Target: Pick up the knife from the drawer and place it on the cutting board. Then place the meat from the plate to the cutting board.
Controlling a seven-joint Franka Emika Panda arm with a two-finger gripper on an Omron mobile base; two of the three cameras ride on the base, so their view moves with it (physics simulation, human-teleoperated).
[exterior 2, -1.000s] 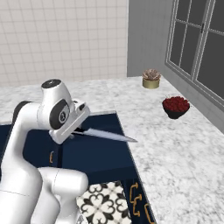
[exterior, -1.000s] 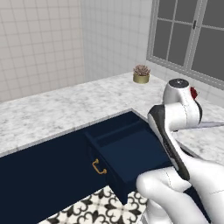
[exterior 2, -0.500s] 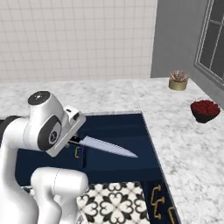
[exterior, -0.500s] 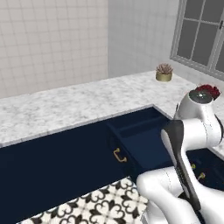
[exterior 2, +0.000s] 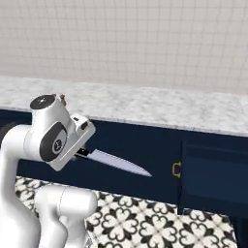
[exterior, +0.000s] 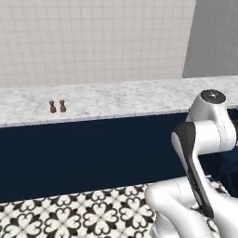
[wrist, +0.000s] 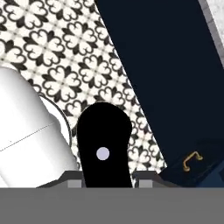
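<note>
As I look through the left base view, I see the marble counter (exterior: 116,100) running along the tiled wall, with two small brown shakers (exterior: 57,107) standing side by side near its front edge toward the left end, and the navy cabinet fronts (exterior: 88,155) below it down to the patterned floor (exterior: 79,218); the white arm (exterior: 204,139) rises at the lower right, and I cannot see its fingers from here. In the right base view, the arm's hand sits at the left with the knife (exterior 2: 114,162) sticking out from it toward the right, the black handle tucked against the hand and the silver blade level, slightly dipped at its tip, in the air in front of the cabinet fronts and above the floor, touching neither. The gripper (exterior 2: 81,151) is narrowed onto that handle, though the fingers themselves are mostly hidden by the hand. The drawer (exterior 2: 213,172) stands pulled out at the right under the counter's front edge, its brass handle (exterior 2: 176,169) on the face turned toward the knife, well apart from the blade tip. In the hand view, the knife's black handle end with a pale rivet fills the gap between the two finger tips at the bottom, held there, and the drawer's brass handle shows at the lower right over the floor.
</note>
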